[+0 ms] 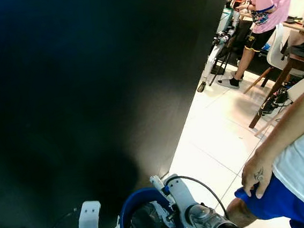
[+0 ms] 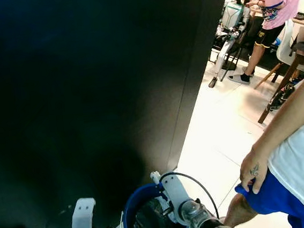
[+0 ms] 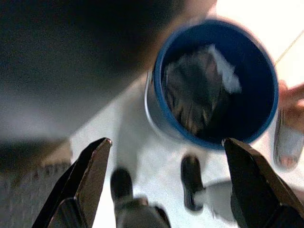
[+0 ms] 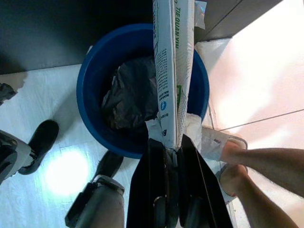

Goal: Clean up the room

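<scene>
We pinch the white packet (image 4: pixel 173 71) in our right gripper (image 4: pixel 173 147) above the blue bin (image 4: pixel 95 80) to drop it in. Our left gripper (image 3: pixel 166 147) hangs wide apart, empty.

Blue bin (image 1: pixel 136 199): near half cut by the bottom edge; contents there a dark crumpled mass, unidentifiable. In the left wrist view the bin is blurred. White packet (image 4: pixel 173 66) in the right gripper (image 4: pixel 172 145): far end runs off frame, small print illegible. Near right, person (image 1: pixel 302 164) cropped to forearm, hand (image 1: pixel 256 175), shirt and shorts. Far right, second person (image 1: pixel 267 6) partly cut off; tabletop (image 1: pixel 294 26) clutter too small to tell.
</scene>
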`<state>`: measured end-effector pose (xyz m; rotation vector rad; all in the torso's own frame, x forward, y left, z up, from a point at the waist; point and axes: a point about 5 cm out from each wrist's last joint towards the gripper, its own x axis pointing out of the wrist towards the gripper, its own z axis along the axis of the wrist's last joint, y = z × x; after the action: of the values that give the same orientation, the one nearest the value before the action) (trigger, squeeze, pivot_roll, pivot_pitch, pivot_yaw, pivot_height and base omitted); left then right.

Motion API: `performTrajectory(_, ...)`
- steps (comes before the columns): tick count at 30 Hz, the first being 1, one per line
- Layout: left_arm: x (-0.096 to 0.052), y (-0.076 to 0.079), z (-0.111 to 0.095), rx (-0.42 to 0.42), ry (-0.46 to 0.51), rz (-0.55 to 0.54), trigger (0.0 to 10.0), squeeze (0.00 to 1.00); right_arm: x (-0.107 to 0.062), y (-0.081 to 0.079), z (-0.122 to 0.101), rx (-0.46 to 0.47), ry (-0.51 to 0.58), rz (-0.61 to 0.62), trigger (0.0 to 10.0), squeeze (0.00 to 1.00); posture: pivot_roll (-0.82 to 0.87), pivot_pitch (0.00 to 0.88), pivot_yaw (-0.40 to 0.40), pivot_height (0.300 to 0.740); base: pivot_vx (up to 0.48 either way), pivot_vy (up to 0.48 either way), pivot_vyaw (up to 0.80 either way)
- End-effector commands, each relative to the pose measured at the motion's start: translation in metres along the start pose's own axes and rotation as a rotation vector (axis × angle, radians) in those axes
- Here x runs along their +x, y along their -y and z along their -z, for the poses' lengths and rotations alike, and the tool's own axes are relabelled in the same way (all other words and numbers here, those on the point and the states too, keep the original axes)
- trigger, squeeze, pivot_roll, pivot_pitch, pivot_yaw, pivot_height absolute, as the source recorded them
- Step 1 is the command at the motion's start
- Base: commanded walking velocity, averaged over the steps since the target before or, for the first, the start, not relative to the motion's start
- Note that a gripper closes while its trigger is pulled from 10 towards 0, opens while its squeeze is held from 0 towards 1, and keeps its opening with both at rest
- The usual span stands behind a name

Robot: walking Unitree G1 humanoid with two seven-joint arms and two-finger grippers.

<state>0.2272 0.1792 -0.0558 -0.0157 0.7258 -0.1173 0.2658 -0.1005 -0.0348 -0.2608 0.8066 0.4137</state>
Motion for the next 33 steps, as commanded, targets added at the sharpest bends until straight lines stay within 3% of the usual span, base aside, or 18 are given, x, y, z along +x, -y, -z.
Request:
performTrajectory(1,0.002,0.011,-0.003,-0.001,0.019,0.035,10.0,0.00,-0.001,0.006,0.004,0.044,-0.023,0.024,10.0,0.00,0.17,0.000,-0.203,0.740,0.000,0.000,0.00)
performTrajectory(4,0.006,0.018,-0.026,0.019,0.138,0.082,10.0,0.00,0.000,-0.001,0.004,0.134,-0.032,0.017,10.0,0.00,0.20,0.000,-0.222,0.740,0.000,0.000,0.00)
performTrajectory(14,0.002,0.027,-0.030,0.017,0.225,0.172,10.0,0.00,0.000,0.001,0.007,0.246,-0.022,0.069,10.0,0.00,0.27,0.088,-0.219,0.740,0.000,0.000,0.00)
performTrajectory(16,-0.002,0.031,-0.017,0.068,0.197,0.210,10.0,0.00,0.001,0.000,0.001,0.330,0.011,0.066,10.0,0.00,0.30,0.133,-0.216,0.740,0.000,0.000,0.00)
performTrajectory(24,-0.014,0.026,0.013,0.166,0.135,0.228,10.0,0.00,0.001,0.005,-0.022,0.465,0.104,0.086,10.0,0.00,0.34,0.166,-0.205,0.740,0.000,0.000,0.00)
performTrajectory(30,-0.019,0.018,0.017,0.186,0.137,0.217,10.0,0.00,0.001,0.011,-0.031,0.488,0.139,0.114,10.0,0.00,0.36,0.183,-0.200,0.740,0.000,0.000,0.00)
performTrajectory(31,-0.020,0.015,0.017,0.195,0.139,0.212,10.0,0.00,0.000,0.014,-0.035,0.494,0.155,0.127,10.0,0.14,0.37,0.185,-0.198,0.740,0.000,0.000,0.00)
performTrajectory(32,-0.021,0.013,0.018,0.201,0.142,0.206,10.0,0.00,0.000,0.016,-0.040,0.492,0.172,0.137,10.0,0.81,0.38,0.190,-0.197,0.740,0.000,0.000,0.00)
performTrajectory(33,-0.022,0.011,0.018,0.204,0.143,0.203,10.0,0.00,-0.001,0.017,-0.042,0.487,0.182,0.142,10.0,0.81,0.38,0.190,-0.197,0.740,0.000,0.000,0.00)
